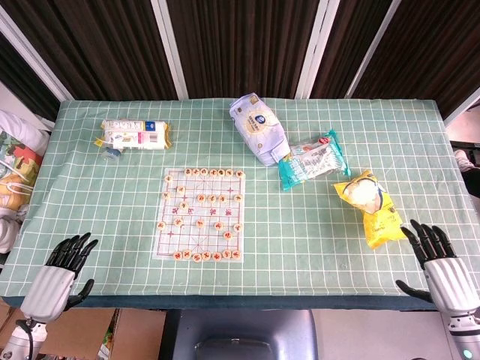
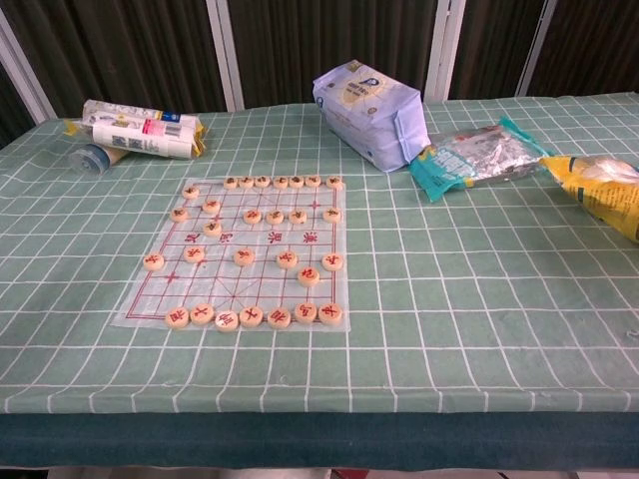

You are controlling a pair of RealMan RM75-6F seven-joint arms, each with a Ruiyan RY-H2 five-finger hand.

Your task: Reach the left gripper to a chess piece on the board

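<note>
While the left hand point(image 1: 64, 266) was held empty with fingers spread at the table's seven o'clock corner, the board point(image 1: 199, 216) was pictured at centre; its small, light, hard discs point(image 1: 177, 256) likely needed rim pinching.

Lilac pouch point(image 1: 259, 127), teal packet point(image 1: 311, 159), yellow bag point(image 1: 371, 206), wrapped pack point(image 1: 135, 134) on green cloth point(image 1: 90, 187).

A table point(image 1: 315, 232) under a green, white-gridded cloth point(image 2: 479, 299) is standing before dark wall panels point(image 1: 240, 45) with white strips point(image 1: 169, 45) running between them.
</note>
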